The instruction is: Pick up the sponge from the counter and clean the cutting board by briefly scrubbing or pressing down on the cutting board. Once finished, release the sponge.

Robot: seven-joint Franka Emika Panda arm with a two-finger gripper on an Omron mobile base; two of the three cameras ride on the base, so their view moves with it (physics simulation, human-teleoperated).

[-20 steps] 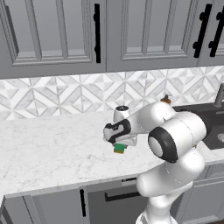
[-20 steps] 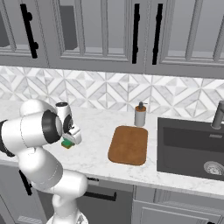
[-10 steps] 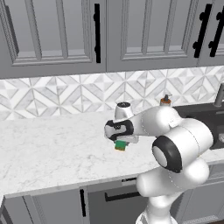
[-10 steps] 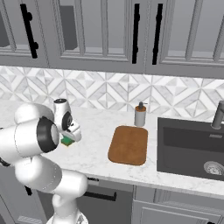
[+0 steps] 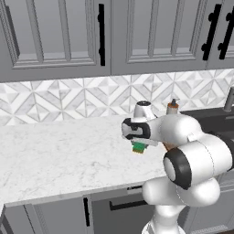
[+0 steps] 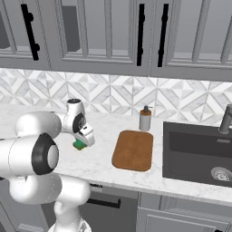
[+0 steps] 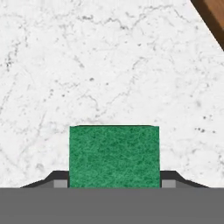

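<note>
My gripper [image 5: 138, 144] is shut on the sponge [image 5: 138, 148], a small green block with a yellow underside, held just above the white marble counter [image 5: 59, 151]. From the right base view the sponge [image 6: 79, 145] hangs under the gripper [image 6: 82, 141], well left of the orange-brown cutting board [image 6: 133, 149]. In the hand view the green sponge [image 7: 113, 155] sits between the two fingertips [image 7: 61, 181] of the gripper [image 7: 114, 182]. There the counter [image 7: 109, 65] lies below, and a corner of the cutting board [image 7: 214, 15] shows at the top right.
A soap dispenser [image 6: 145, 119] stands behind the board near the tiled backsplash. A dark sink [image 6: 199, 152] with a faucet [image 6: 225, 118] lies right of the board. Grey cabinets hang above the counter [image 6: 99, 165].
The gripper has carried the sponge to the right, toward the cutting board, and the arm's elbow has swung with it. The grip on the sponge has stayed the same.
</note>
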